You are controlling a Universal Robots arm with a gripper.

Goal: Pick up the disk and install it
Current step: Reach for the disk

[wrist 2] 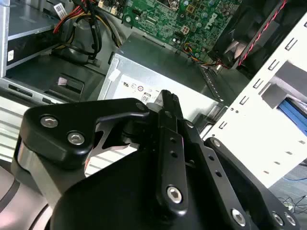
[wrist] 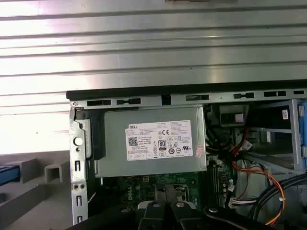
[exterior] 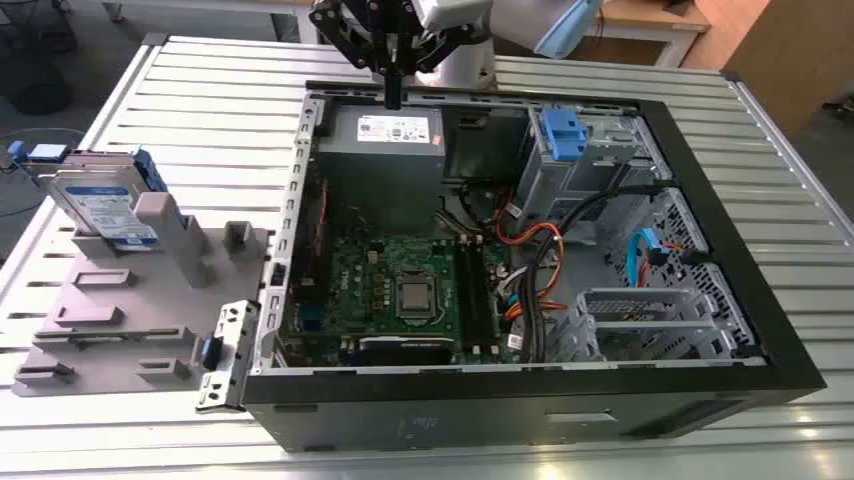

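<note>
I'm looking over slatted aluminium table (exterior: 200, 90) spreading across most of exterior view, ribs running side to side. Light is glaring off slats (wrist: 144, 48) in first wrist view, washing one patch near white. Past far edge I'm seeing dark floor (exterior: 87, 70) at exterior view's left, brown wooden panel (exterior: 787, 60) at exterior view's right, white-framed bench (exterior: 654, 40) sitting just beside it

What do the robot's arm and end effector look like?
The end effector is matte black, built from hinged, angular bars joined by silver screws. The arm is pale grey with a light blue cap.
</note>
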